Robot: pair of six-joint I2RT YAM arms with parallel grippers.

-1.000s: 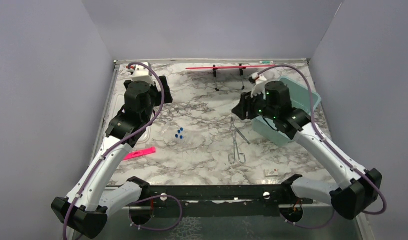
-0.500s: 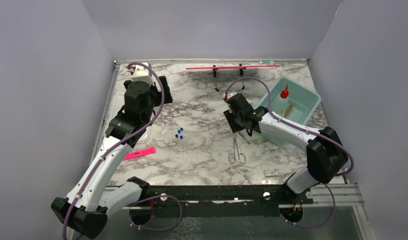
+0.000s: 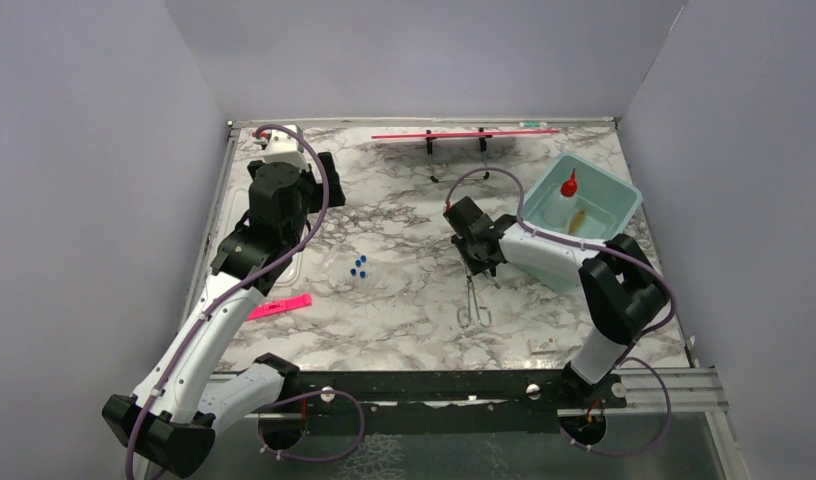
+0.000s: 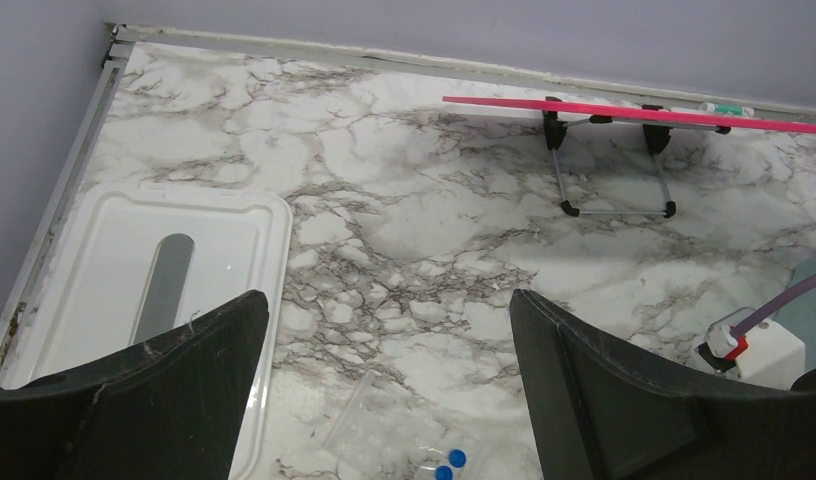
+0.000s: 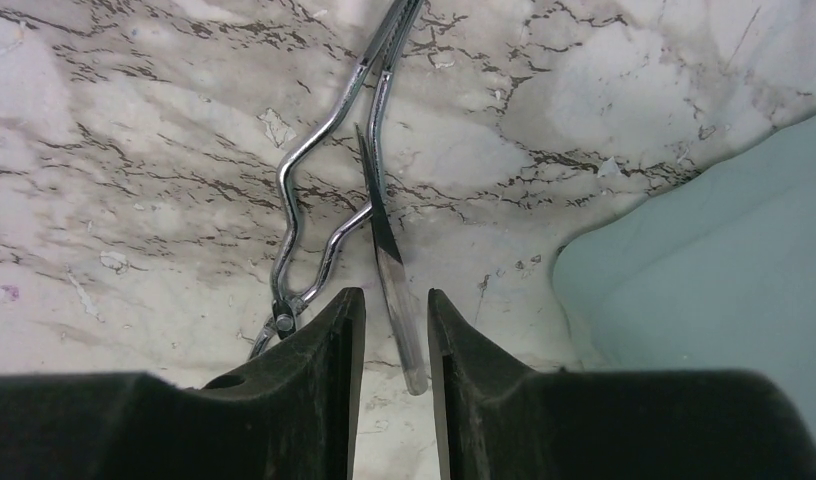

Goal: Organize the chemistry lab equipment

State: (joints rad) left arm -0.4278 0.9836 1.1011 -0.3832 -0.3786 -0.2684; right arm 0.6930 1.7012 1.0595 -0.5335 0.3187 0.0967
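My right gripper (image 3: 479,260) hangs low over the table, its jaws a narrow gap apart astride the near end of a thin metal tool (image 5: 396,300). The tool lies on the marble beside metal forceps (image 5: 324,190), which also show in the top view (image 3: 474,296). A teal bin (image 3: 609,195) holds the red-nozzle squeeze bottle (image 3: 567,185) and the tan brush (image 3: 577,222). Blue-capped tubes (image 3: 360,267) lie mid-table and also show in the left wrist view (image 4: 444,465). A green-handled tool (image 4: 726,108) lies by the back wall. My left gripper (image 4: 389,320) is wide open and empty above the table.
A white tray (image 4: 154,270) lies at the left edge. The long red rod on its black stand (image 3: 464,134) stands at the back. A flat pink strip (image 3: 280,306) lies front left. A small white item (image 3: 542,343) lies near the front rail. The bin wall (image 5: 724,250) is close on my right gripper's right.
My right arm swung left from over the teal bin and dropped to the tool and forceps, uncovering the bottle and brush. The left arm has not moved.
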